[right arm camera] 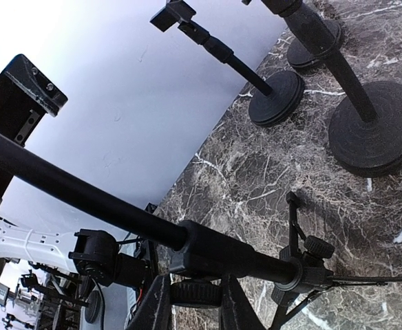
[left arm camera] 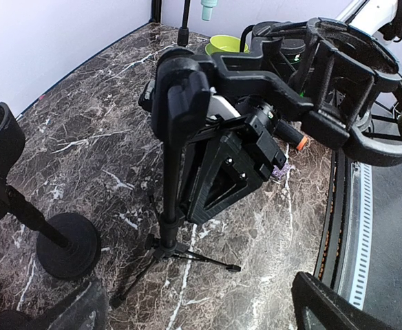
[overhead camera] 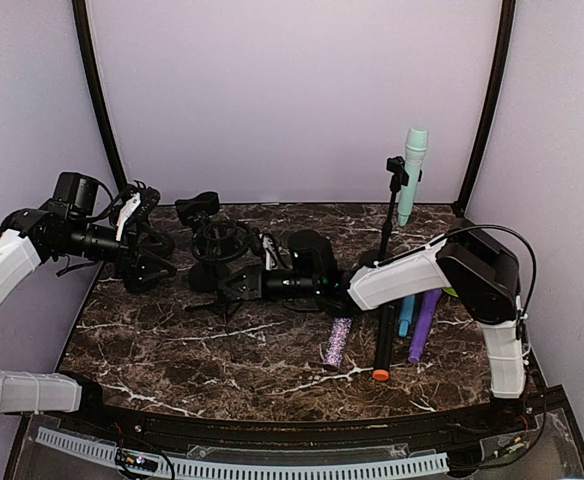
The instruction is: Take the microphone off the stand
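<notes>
Microphone [overhead camera: 413, 168]: pale mint green, smooth cylinder with a wider head on top. It sits near-upright in the clip of a thin black stand [overhead camera: 387, 235], at 2 o'clock on the marble table [overhead camera: 172, 350], close to the back wall.

Right gripper [overhead camera: 236, 285]: stretched toward 9 o'clock, at the pole of a tripod stand [left arm camera: 170, 179] mid-table. Wrist view shows the pole crossing just past its fingertips; can't tell if it is clamped.

Left gripper [overhead camera: 152, 262]: at 10 o'clock, fingers spread, nothing between them.

Glitter purple mic [overhead camera: 338, 342] lies loose at 4 o'clock.
</notes>
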`<state>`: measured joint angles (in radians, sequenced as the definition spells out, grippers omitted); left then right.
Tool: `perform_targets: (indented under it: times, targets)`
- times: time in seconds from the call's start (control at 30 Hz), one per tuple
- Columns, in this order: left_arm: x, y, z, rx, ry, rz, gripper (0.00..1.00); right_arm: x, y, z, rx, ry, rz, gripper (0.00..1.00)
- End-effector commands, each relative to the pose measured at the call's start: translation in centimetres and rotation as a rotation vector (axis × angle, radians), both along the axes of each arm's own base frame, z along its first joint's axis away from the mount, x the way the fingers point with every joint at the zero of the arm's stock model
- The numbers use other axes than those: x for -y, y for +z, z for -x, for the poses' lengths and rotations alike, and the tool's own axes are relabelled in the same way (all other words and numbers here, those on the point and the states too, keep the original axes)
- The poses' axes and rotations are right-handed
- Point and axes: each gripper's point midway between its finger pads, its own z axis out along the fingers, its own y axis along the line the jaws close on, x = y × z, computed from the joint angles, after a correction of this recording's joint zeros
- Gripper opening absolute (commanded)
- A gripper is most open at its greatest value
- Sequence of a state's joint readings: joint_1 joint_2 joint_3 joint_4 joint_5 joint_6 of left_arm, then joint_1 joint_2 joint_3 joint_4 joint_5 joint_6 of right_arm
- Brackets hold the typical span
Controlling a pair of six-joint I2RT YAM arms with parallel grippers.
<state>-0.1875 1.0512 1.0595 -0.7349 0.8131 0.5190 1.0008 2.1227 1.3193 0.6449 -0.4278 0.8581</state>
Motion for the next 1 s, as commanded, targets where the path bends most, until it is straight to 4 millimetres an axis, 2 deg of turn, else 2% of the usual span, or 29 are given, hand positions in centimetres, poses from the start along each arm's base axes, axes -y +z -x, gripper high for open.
perform_targets:
  times: [0.0, 0.13, 0.4, 0.73, 0.87, 0.9, 0.97]
  targets:
    - [0.0, 0.3, 0.7, 0.0, -0.015, 0.013, 0.95, 0.6, 1.0, -0.4, 0.076, -0.052, 0.025, 0.03]
    - [0.0, 0.3, 0.7, -0.002, -0.015, 0.015, 0.95, 0.6, 1.1, -0.5, 0.163, -0.077, 0.096, 0.0]
    - [0.0, 0.3, 0.7, -0.005, -0.016, 0.014, 0.95, 1.2, 0.7, 0.0, 0.445, -0.159, 0.273, 0.0]
    - [0.0, 0.4, 0.6, -0.009, -0.015, 0.013, 0.95, 2.4, 1.2, -0.4, 0.731, -0.367, 0.432, 0.01]
    - [0.0, 0.4, 0.5, -0.01, -0.015, 0.012, 0.95, 3.2, 2.4, -0.4, 0.801, -0.459, 0.445, 0.14]
    - [0.0, 0.5, 0.5, -0.008, -0.016, 0.012, 0.95, 3.3, 2.8, -0.3, 0.803, -0.469, 0.43, 0.19]
    - [0.0, 0.5, 0.6, -0.008, -0.015, 0.011, 0.95, 3.6, 3.3, -0.1, 0.792, -0.48, 0.406, 0.37]
